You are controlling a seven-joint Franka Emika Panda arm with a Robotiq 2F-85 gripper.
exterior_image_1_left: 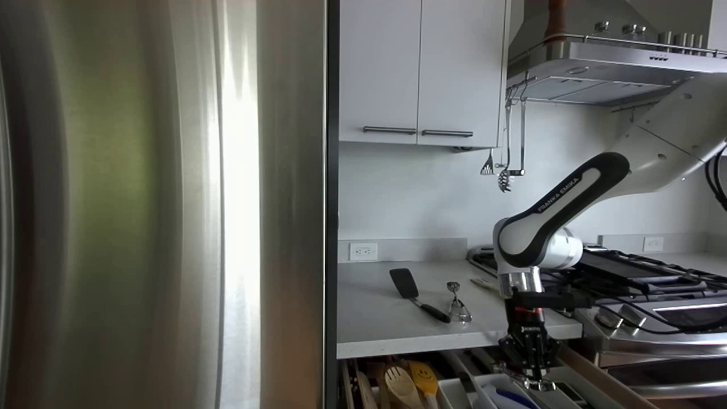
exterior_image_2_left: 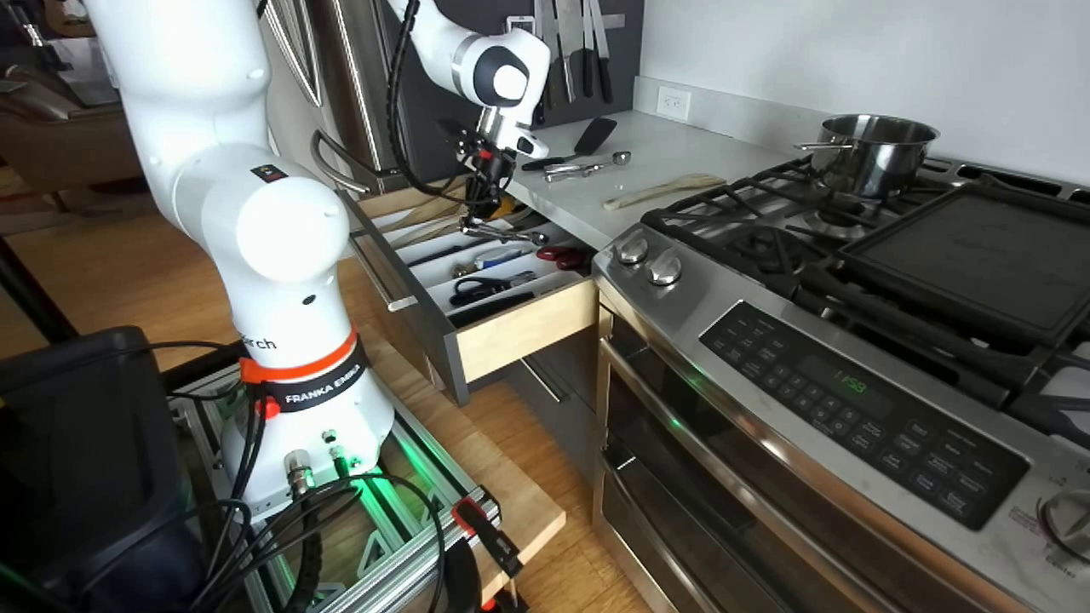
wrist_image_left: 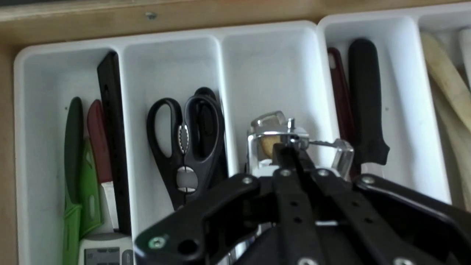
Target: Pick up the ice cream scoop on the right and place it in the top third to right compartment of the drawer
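A metal ice cream scoop [exterior_image_1_left: 539,385] is in my gripper [exterior_image_1_left: 534,372], above the open drawer [exterior_image_2_left: 528,328]. The scoop [exterior_image_2_left: 508,232] lies roughly level in an exterior view. In the wrist view my gripper [wrist_image_left: 290,149] has its fingers nearly together on the scoop's metal frame [wrist_image_left: 252,147]; the fingers hide part of it. The scoop is over the third compartment from the left [wrist_image_left: 270,66], between the scissors compartment and one with a black handle. How high it is above the compartment floor is unclear. Another scoop [exterior_image_1_left: 459,309] lies on the counter.
Black scissors [wrist_image_left: 184,147] and knives [wrist_image_left: 99,136] lie in the compartments at left in the wrist view. A black handle [wrist_image_left: 365,92] lies at right. A black spatula [exterior_image_1_left: 405,284] and wooden utensil [exterior_image_2_left: 664,191] lie on the counter. The stove [exterior_image_2_left: 834,358] stands beside the drawer.
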